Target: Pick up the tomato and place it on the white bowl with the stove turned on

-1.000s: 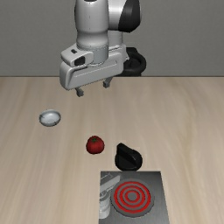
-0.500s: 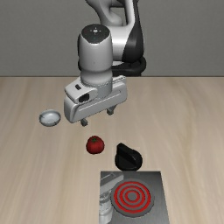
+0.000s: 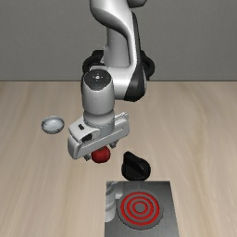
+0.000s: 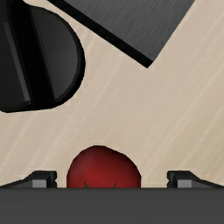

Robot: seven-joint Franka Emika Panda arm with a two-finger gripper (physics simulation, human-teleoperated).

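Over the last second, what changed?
The hand came down and forward over the round red tomato, and its open fingers now straddle the tomato without touching it. Nothing was taken hold of. The tomato, small white bowl, black rounded object and stove with glowing red rings stayed put.

Bright, even light falls from above: the white shell of my arm (image 3: pixel 118 28) carries a soft sheen on its upper curves and greys toward its undersides, and the pale table (image 3: pixel 37 102) is lit evenly from edge to edge. The tomato (image 3: pixel 98 156) sits shaded beneath my gripper (image 3: pixel 98 152). In the wrist view the tomato (image 4: pixel 105 171) is brightest on its crown and darkens toward its rim, while the black object (image 4: pixel 35 61) at its ten o'clock stays flat and dull.
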